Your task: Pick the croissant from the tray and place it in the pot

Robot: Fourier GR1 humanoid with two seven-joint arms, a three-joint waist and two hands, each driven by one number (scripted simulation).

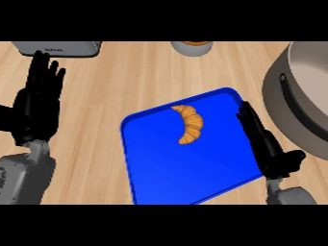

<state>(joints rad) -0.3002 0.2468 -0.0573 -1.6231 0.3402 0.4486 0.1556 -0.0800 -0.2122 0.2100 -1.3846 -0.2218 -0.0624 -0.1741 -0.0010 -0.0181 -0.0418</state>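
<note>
Below us lies a pale wood counter (145,72). On it we see a blue tray (187,163) with the croissant (189,124) in its upper part, and the grey pot (305,101) at right. Our right hand (266,141), fingers straight, is over the tray's right edge. Our left hand (38,101) rests open at left.

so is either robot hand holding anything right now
Nothing is held. The croissant lies on the tray; the right robot hand is open beside it, the left robot hand open, resting.
</note>
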